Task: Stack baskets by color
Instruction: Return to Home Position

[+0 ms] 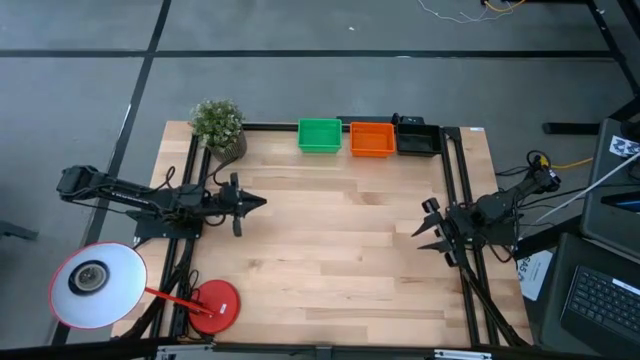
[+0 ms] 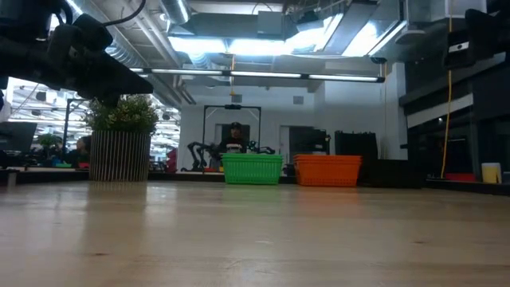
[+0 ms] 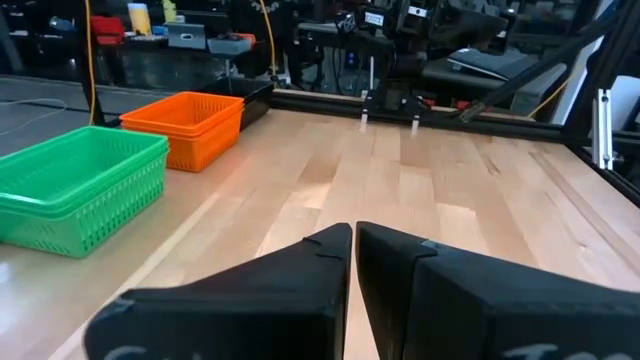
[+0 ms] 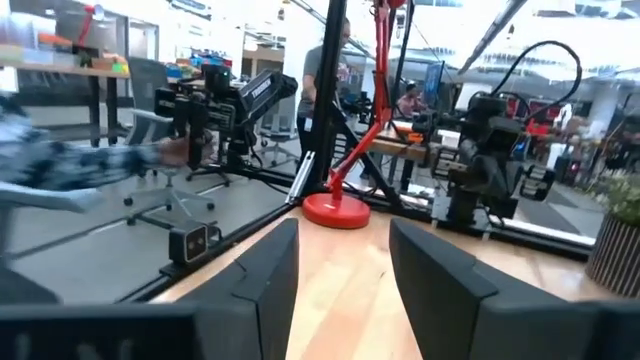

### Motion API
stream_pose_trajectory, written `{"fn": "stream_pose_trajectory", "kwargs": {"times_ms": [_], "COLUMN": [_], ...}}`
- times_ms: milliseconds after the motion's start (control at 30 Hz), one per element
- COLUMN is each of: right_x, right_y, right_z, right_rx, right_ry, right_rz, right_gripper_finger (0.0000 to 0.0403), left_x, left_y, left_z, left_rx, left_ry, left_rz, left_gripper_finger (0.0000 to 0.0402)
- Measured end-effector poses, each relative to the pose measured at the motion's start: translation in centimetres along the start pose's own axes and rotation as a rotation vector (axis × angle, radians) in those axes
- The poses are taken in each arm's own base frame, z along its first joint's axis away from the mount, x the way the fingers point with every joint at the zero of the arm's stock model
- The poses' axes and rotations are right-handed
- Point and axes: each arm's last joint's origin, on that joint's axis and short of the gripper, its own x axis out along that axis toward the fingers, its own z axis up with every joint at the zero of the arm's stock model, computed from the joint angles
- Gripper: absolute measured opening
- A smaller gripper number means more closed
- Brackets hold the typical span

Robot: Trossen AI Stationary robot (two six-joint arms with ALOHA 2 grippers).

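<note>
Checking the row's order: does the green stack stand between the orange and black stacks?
No, the high view shows the orange stack in the middle, with the green stack and the black stack on either side.

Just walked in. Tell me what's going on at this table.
Nothing is being handled right now. Sorted by colour, a green stack, an orange stack and the black baskets stand in a row along the far edge of the table. The left end effector is shut and empty over the table's left side. The right end effector is open and empty over its right side. Both are well clear of that row.
</note>
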Motion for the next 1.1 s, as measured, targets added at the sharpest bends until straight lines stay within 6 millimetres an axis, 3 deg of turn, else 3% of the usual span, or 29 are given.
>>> {"fn": "stream_pose_trajectory", "kwargs": {"times_ms": [267,400,767,1100], "right_x": [0.0,0.0,-0.2,-0.2], "right_y": [0.0,-0.6,-2.4,-2.7], "right_z": [0.0,-0.6,-1.3,-1.2], "right_rx": [0.068,0.137,0.007,0.137], "right_ry": [-0.002,0.059,0.143,0.108], "right_rz": [0.028,-0.079,-0.354,-0.405], "right_gripper_finger": [0.016,0.016,0.016,0.016], "left_x": [0.0,0.0,0.0,0.0], "left_y": [0.0,0.0,0.0,0.0], "left_z": [0.0,0.0,0.0,0.0], "left_rx": [0.0,0.0,0.0,0.0], "left_ry": [0.0,0.0,0.0,0.0], "left_rz": [0.001,0.0,0.001,0.001], "left_gripper_finger": [0.0011,0.0011,0.0011,0.0011]}}
